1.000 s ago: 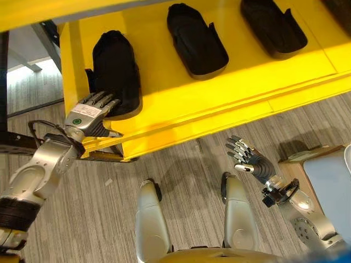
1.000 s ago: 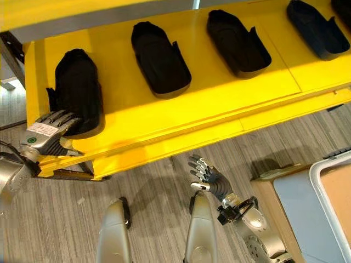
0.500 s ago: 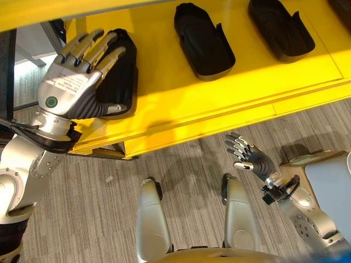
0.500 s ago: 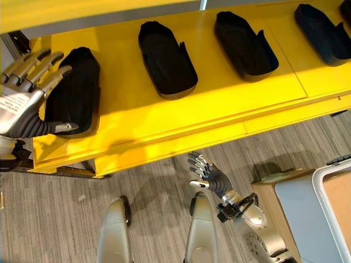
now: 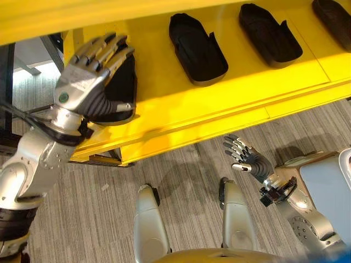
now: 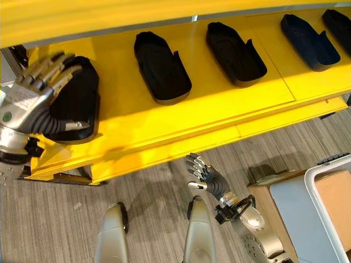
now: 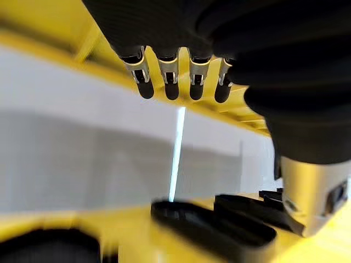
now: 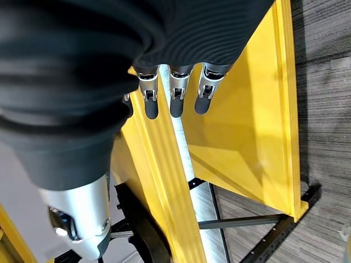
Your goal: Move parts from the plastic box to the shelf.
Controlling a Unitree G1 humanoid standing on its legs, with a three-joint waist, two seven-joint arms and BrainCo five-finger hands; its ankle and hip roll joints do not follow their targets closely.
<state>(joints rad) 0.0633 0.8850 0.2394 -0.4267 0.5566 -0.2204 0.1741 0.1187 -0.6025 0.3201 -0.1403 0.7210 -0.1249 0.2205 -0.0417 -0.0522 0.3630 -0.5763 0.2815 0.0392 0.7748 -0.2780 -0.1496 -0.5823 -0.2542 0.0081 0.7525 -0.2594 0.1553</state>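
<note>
The left hand is raised in front of the left end of the yellow shelf, its fingers straight and spread, holding nothing. It hangs over the leftmost black part, which lies on the shelf and is half hidden behind the hand; from the head views I cannot tell whether the hand touches it. In the left wrist view the fingertips point out in a loose row with nothing between them and the thumb.

Further along the shelf lie more black parts, well apart from one another: a second, a third, a fourth, and the end of a fifth at the right edge.

The right hand is low over the striped grey floor, below the shelf's front edge, fingers relaxed and empty. Its wrist view shows the fingertips straight, with the yellow frame past them.

At the lower right stands a brown box and, beside it, the corner of a white plastic box.
</note>
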